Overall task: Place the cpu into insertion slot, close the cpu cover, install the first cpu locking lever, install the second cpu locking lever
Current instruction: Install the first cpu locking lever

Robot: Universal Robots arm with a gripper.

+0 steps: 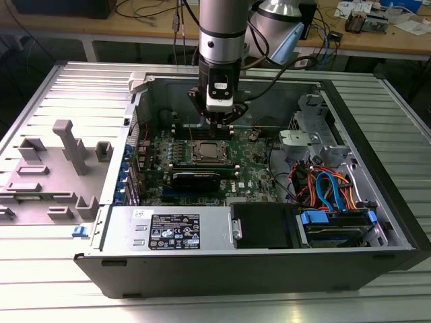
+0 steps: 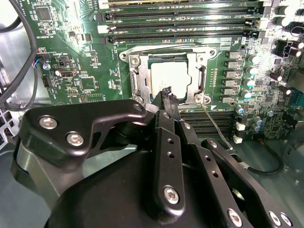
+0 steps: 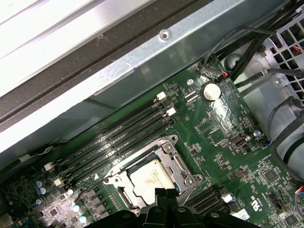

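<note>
The pincer point(image 2: 166, 91) is hovering with its tips pinched together, gripping nothing, at the cpu cover point(image 2: 136, 78) edge. The cpu point(image 2: 173, 76) is lying framed by that cover. The loose locking lever point(image 2: 216, 127) beside the tips is likely needing a steady press down, then under its hook.

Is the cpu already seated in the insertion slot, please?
Yes, in the second wrist view the cpu lies flat inside the insertion slot, with its silver top showing.
</note>
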